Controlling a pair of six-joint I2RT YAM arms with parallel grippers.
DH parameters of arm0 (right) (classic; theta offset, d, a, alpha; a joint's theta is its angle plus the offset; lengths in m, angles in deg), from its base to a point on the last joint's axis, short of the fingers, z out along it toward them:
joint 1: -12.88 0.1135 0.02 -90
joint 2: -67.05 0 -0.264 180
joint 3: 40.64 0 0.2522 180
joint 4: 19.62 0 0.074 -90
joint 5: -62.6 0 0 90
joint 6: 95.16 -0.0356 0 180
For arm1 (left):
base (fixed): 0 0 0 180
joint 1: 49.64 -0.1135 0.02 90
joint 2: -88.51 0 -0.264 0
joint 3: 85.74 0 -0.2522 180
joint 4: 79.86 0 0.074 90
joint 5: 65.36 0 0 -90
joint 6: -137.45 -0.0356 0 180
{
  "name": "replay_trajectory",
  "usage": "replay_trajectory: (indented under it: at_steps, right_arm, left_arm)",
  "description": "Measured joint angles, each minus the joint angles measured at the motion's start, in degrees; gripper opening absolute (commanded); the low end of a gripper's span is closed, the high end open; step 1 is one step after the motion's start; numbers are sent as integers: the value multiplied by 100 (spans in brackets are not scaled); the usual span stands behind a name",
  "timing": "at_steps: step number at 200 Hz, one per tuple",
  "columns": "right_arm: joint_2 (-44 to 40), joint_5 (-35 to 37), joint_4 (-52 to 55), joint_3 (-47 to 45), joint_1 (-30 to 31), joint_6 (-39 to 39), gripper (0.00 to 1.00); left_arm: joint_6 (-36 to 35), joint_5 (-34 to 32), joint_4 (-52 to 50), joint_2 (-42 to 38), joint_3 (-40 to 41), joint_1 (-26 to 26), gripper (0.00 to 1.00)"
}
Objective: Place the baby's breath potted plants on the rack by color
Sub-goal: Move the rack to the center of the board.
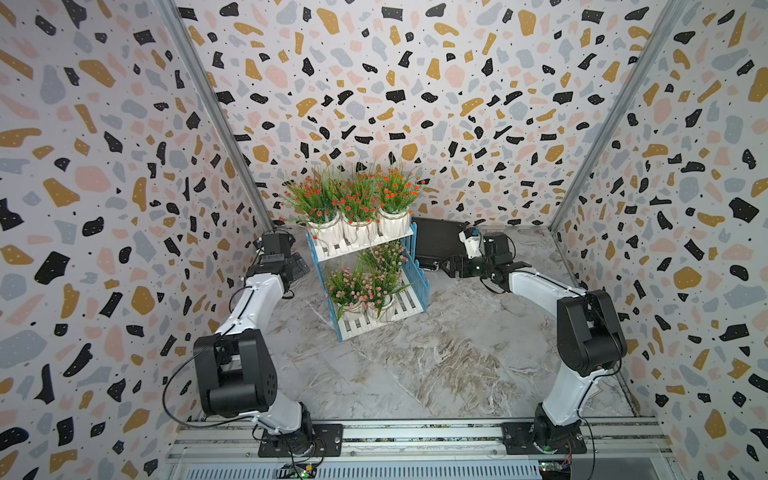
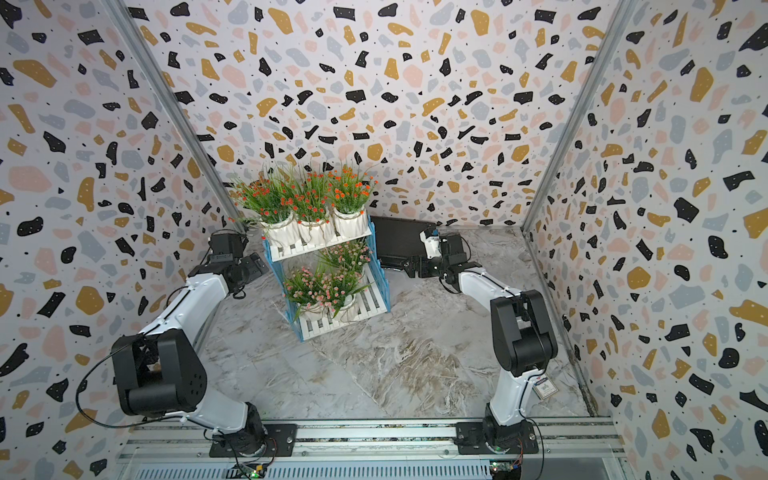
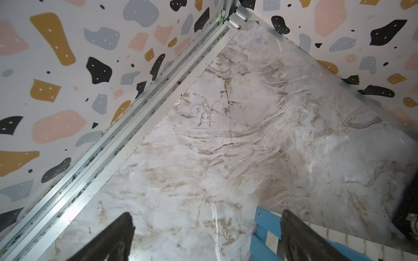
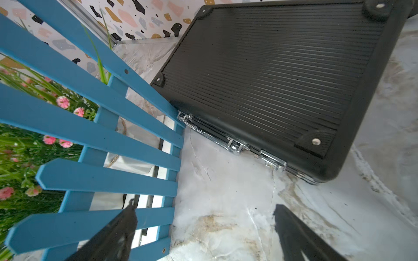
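I am seeing both pairs of fingers spread wide and empty. The right gripper [image 4: 205, 210] is hovering just beside the rack [image 4: 108, 178]'s blue side panel, with the black briefcase [image 4: 271, 74] past its tips, and the left gripper [image 3: 207, 218] is hanging near the opposite panel. Between them, the three orange-red plants [image 1: 357, 195] are standing upright on the upper shelf and the three pink plants [image 1: 365, 286] on the lower, so I am judging the sorting done.

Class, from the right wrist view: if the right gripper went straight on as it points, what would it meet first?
Probably the marble tabletop, in the gap between the rack's blue side panel and the black briefcase. One finger of the right gripper might graze the panel first; depth is unclear.
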Motion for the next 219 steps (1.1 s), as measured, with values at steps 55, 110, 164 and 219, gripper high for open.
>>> replay_trajectory:
  at_steps: [55,110,164,219]
  right_arm:
    - [31,-201,-114,2,407,201,95]
    - [28,-234,-354,-129,647,299,94]
    - [-125,-2,-391,-529,756,297,94]
    - [-426,448,-389,-787,979,297,93]
  left_arm:
    - [-68,299,205,258,-256,0,100]
    - [-173,442,271,382,-258,120,99]
    - [-402,214,240,461,-444,214,99]
    - [-511,105,229,533,-590,256,100]
